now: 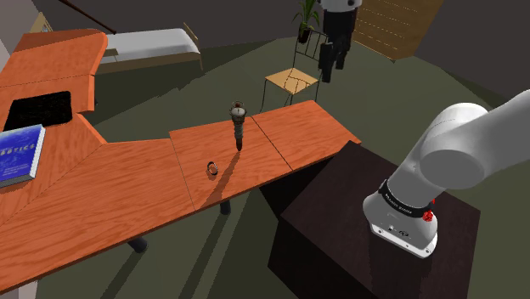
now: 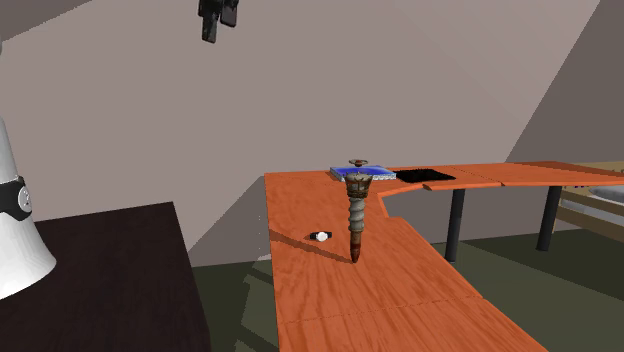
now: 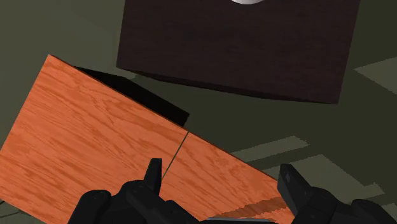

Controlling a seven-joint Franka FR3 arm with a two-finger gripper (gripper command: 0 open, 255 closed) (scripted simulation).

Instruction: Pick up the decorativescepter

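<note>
Orange wood-grain tabletop (image 1: pixel 110 195); dark stand (image 1: pixel 331 229); blue book (image 1: pixel 19 155), cover lettering illegible. The decorative scepter (image 1: pixel 239 126) stood upright mid-tabletop, long axis vertical, tapered tip down. The gripper (image 3: pixel 222 181) hung high above, fingers wide apart, empty. A small ring-like object (image 1: pixel 211 167) lay near the scepter.

Orange wood-grain desk (image 1: pixel 127 183); matt dark stand (image 1: pixel 357 229); ridged brownish scepter (image 2: pixel 357 215).

- An orange wood-grain table (image 1: pixel 110 195) is seen, bent in an L.
- A blue book (image 1: pixel 19 153) is laid flat on it, at the shoulder view's left edge.
- A black cut-out (image 1: pixel 38 109) is noted just beyond the book.
- A small round thing (image 1: pixel 211 167) is spotted mid-table.
- Behind, a chair (image 1: pixel 291 81), a plant (image 1: pixel 306 15) and a bed (image 1: pixel 153 42) are made out.
</note>
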